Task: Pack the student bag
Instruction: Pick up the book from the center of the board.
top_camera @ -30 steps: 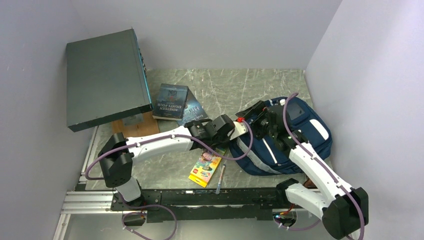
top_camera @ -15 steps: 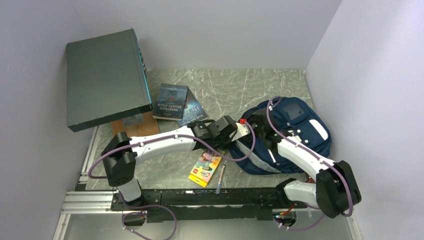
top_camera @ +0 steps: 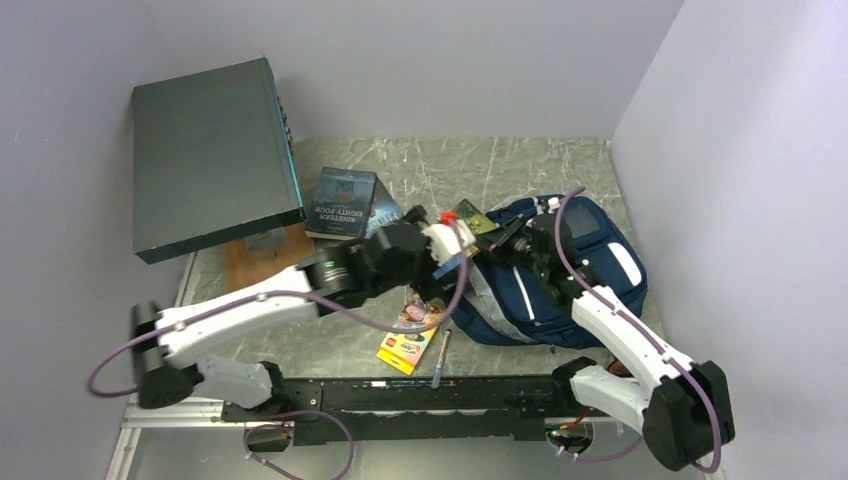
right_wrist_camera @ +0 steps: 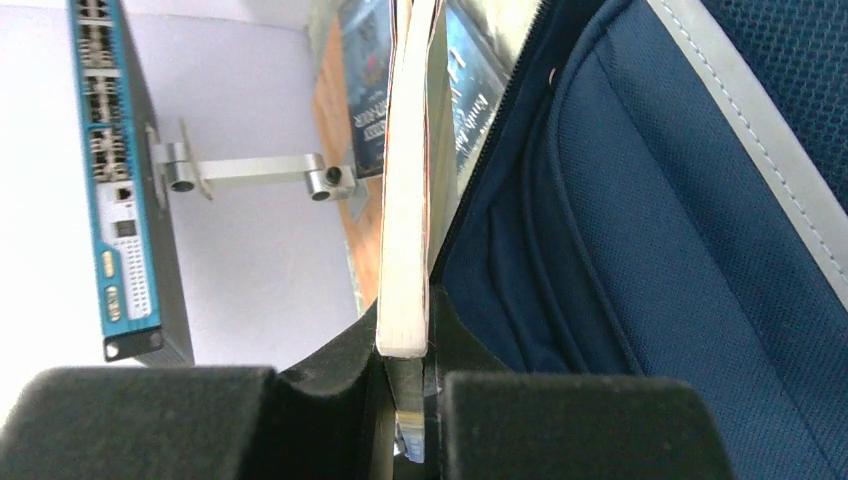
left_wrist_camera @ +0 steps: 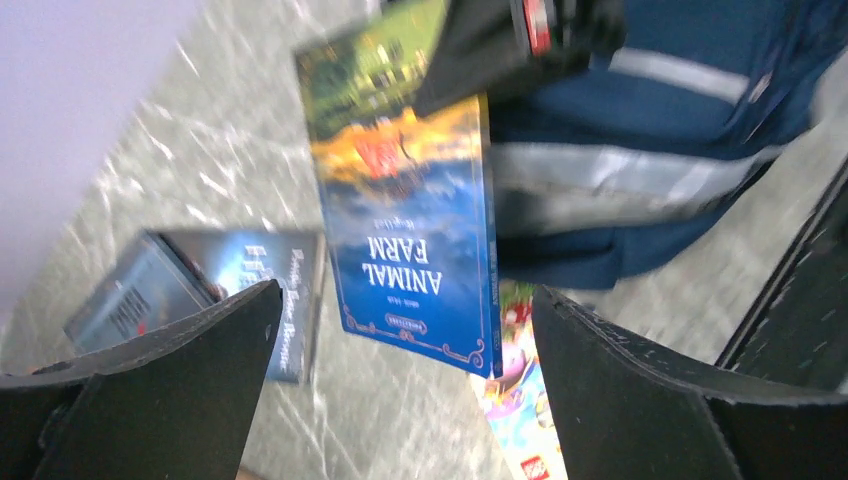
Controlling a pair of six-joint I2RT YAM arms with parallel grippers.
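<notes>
right gripper point(right_wrist_camera: 405, 390): jaws clamped on the thin bottom edge of the book point(right_wrist_camera: 405, 200).
left gripper point(left_wrist_camera: 405, 295): jaws wide apart, holding nothing; the book is just ahead, not touched.
book: held up in the air by the right gripper, beside the bag.
student bag point(top_camera: 612, 250): lies on the table's point(top_camera: 520, 165) right side, unzipped.
nearby: two more books point(top_camera: 342, 203), a bright pack point(top_camera: 410, 335), a pen point(top_camera: 442, 357).

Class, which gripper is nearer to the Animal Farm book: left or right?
Right. The right gripper is shut on the edge of the Animal Farm book, beside the student bag. The left gripper is open, short of the book and not touching it.
</notes>
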